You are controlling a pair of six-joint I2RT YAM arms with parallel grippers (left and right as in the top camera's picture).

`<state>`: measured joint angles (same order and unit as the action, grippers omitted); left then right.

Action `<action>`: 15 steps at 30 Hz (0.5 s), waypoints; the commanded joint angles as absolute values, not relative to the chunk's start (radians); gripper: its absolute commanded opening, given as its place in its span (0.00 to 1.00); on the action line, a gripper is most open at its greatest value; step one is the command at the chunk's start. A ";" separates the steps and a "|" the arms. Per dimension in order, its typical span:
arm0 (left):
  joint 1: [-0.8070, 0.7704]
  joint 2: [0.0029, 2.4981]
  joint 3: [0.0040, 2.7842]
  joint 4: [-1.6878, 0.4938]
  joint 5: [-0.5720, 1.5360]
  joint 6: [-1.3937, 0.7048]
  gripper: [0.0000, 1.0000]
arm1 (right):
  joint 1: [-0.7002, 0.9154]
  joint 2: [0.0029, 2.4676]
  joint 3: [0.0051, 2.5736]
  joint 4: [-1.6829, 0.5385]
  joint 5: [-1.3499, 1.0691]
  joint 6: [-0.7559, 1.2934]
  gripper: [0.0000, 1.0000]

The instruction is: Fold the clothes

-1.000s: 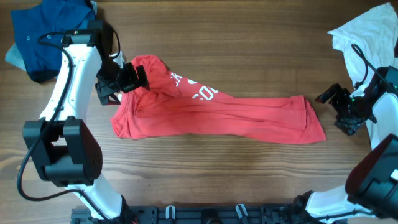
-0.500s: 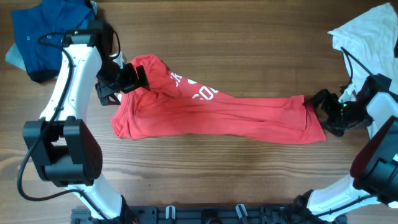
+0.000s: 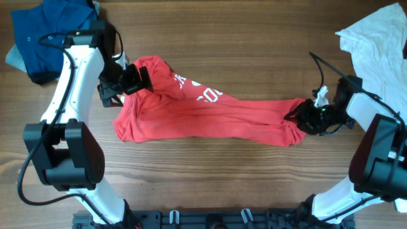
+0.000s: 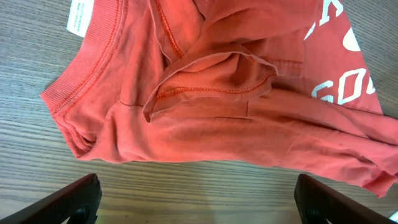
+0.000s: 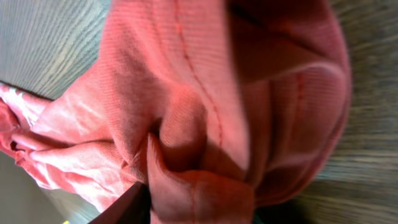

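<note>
On the left nothing had changed. The left tool (image 3: 122, 88) hung released, jaws spread wide, as it had a second before, with the collar and a folded sleeve of the red T-shirt (image 3: 222, 117) lying directly beneath it on the table (image 3: 222, 38). The blue garment (image 3: 44, 32) sat well behind that tool, untouched.

The shirt ran as a long band from under the left tool across to the right one, its white lettering close to the left tool's side.

The change was on the right. The right tool (image 3: 304, 117) had come in from beside the white garment (image 3: 375, 44) and clenched on the shirt's hem. Its wrist view was filled with red cloth gathered between the fingers. The hem, flat a second earlier, was bunched and drawn inward.

That suggests the shirt was being straightened: with the hem end grasped, the right arm appeared ready to pull it outward, away from the collar.
</note>
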<state>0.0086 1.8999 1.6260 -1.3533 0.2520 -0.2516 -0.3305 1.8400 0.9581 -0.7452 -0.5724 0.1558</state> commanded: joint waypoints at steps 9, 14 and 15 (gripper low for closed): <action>0.013 1.899 1.620 -1.356 0.242 -0.242 1.00 | -0.325 1.871 1.064 -0.907 -0.185 0.418 0.04; 0.013 1.899 1.620 -1.353 0.243 -0.242 1.00 | -0.322 1.765 1.198 -1.036 -0.051 0.448 0.04; 0.013 1.899 1.620 -1.351 0.243 -0.243 1.00 | -0.315 1.740 1.203 -1.041 -0.051 0.450 0.04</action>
